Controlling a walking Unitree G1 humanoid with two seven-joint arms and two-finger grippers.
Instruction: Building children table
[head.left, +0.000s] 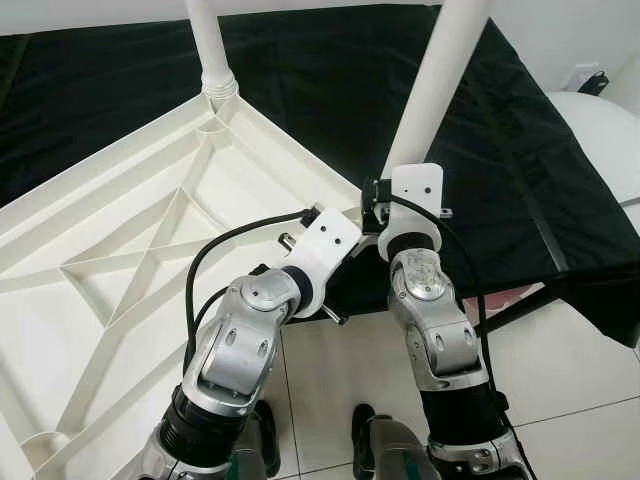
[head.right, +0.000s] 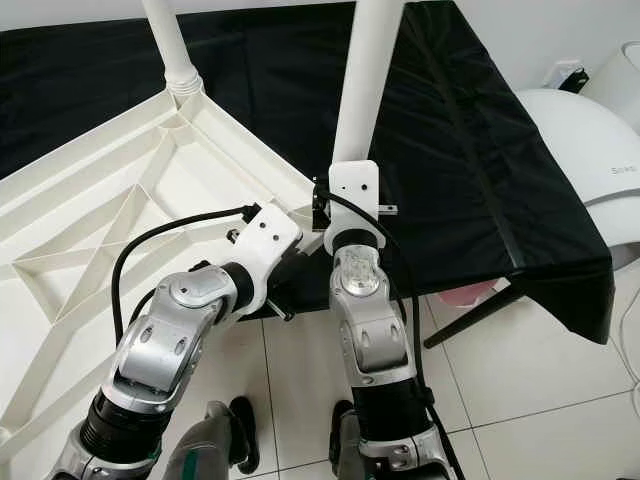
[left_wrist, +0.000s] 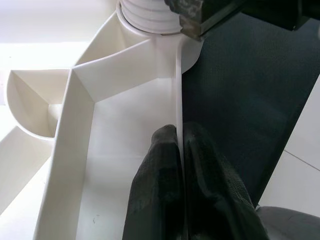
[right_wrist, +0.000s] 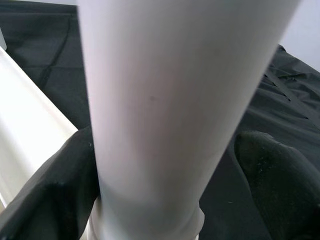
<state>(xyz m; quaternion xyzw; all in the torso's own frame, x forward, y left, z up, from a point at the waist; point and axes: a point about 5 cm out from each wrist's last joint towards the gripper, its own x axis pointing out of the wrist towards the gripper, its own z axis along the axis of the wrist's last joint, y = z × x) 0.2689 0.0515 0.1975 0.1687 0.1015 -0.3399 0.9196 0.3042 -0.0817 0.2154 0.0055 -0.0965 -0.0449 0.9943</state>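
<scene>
You have the white ribbed children's table (head.left: 120, 270) lying upside down on a black-draped tabletop (head.left: 320, 90), one leg (head.left: 210, 45) socketed at its 12 o'clock corner. Your left end effector (left_wrist: 179, 150) pinches the table's thin edge wall at 3 o'clock, fingers nearly together. Your right end effector (right_wrist: 165, 165) straddles a second leg (head.left: 440, 75), spread wide around it.

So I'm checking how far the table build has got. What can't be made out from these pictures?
- Near leg: its top is cut off by the frame edge in both eye views; its seat in the tabletop is hidden behind the right gripper and wrist.
- Far leg: top also cut off.
- Left gripper: hidden behind its wrist in the eye views.
- Tabletop: its other corners lie outside the frame.
</scene>
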